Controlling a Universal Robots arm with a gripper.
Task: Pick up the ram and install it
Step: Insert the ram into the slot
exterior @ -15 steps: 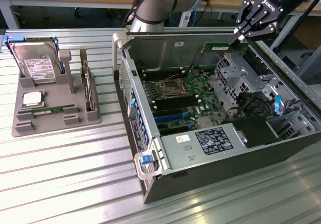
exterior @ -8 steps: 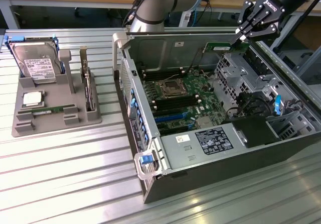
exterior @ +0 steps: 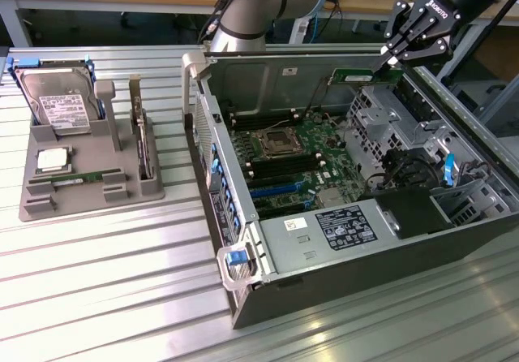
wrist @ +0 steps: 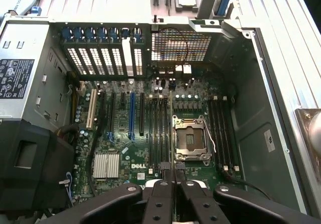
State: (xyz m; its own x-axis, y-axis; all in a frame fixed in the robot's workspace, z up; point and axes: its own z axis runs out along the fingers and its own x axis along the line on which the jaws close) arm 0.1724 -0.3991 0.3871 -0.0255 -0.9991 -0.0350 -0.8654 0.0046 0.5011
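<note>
The ram [exterior: 357, 75] is a thin green stick held level above the far side of the open computer case [exterior: 324, 285]. My gripper [exterior: 389, 60] is shut on the middle of it, over the drive cage. In the wrist view the ram [wrist: 171, 133] appears edge-on as a thin line between the black fingers [wrist: 160, 194] of my gripper [wrist: 173, 184]. It hangs over the motherboard [wrist: 125, 133], in line with the black memory slots [wrist: 163, 128] beside the empty processor socket [wrist: 190, 138].
A grey parts tray [exterior: 40, 204] at the exterior view's left carries a hard drive [exterior: 58, 102], a silver processor chip [exterior: 52, 160], a green stick [exterior: 77, 178] and an upright card [exterior: 143, 143]. The case's power supply [exterior: 345, 228] and drive cage [exterior: 389, 118] flank the motherboard.
</note>
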